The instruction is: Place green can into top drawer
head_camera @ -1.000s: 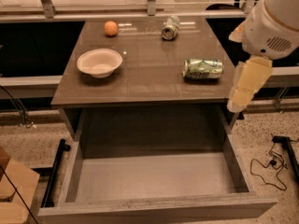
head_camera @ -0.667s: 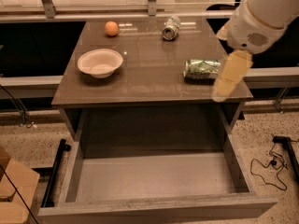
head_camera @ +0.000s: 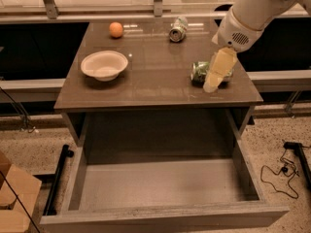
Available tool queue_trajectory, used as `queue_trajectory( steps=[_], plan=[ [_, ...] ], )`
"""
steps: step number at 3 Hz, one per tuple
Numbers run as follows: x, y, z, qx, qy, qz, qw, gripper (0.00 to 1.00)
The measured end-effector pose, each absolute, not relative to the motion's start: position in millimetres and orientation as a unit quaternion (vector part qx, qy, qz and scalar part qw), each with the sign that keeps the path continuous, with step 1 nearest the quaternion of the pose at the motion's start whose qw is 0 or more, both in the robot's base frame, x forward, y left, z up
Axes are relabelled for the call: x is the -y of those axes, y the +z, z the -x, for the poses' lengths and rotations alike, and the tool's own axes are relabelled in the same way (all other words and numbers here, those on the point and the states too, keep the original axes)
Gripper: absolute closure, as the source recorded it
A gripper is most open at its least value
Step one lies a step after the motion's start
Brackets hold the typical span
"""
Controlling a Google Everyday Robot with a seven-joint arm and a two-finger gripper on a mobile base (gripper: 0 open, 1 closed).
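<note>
Swung left, my gripper (head_camera: 216, 75) now fronts the green can (head_camera: 198, 72), table's (head_camera: 155, 84) 3 o'clock | jaws: cannot tell | straddle squarely before closing.

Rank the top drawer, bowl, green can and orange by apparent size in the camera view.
1. top drawer
2. bowl
3. green can, partly covered by the gripper in front of it
4. orange, though it sits farther back
</note>
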State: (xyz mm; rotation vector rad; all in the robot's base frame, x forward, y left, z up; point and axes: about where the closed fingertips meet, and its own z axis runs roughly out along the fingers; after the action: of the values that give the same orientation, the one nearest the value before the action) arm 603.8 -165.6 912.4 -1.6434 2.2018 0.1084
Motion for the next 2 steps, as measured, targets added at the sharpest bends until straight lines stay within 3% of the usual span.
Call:
queue_trajectory(
  steps=[2],
  plan=[
    [186, 868, -651, -0.806, 0.076, 0.56, 0.177, 0.0]
  ],
)
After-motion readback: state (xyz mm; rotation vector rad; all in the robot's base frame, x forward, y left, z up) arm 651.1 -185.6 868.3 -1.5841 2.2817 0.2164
